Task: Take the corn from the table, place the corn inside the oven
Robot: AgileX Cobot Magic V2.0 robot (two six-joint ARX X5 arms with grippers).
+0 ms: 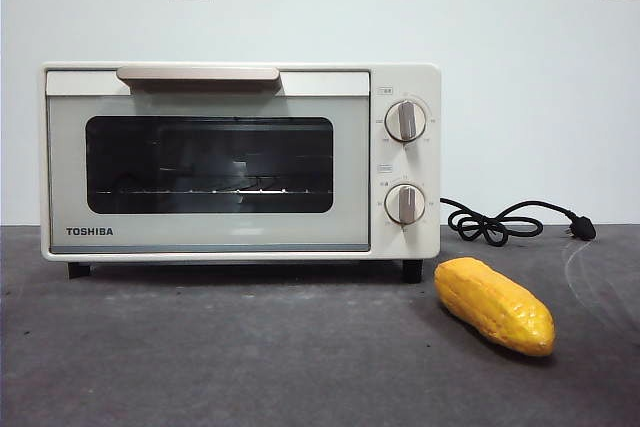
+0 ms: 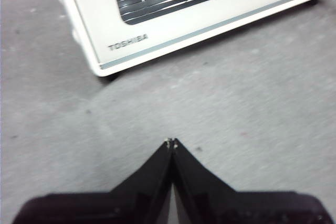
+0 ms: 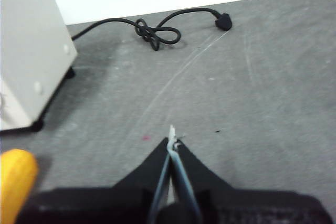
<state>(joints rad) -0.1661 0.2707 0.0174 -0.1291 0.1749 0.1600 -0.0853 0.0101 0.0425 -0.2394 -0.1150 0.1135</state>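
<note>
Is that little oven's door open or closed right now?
Closed. The oven door sits flush with its front, the handle up at the top edge, and the corn lies outside on the table.

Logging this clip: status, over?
Left gripper and right gripper shut, empty, above table. Corn on table, right of oven. Oven door closed.

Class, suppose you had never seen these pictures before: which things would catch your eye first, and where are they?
The cream-white oven fills the left and middle of the front view, its door shut. The bright yellow corn lies on the dark table just in front of the oven's right corner. Behind it, the black cord lies knotted.
</note>
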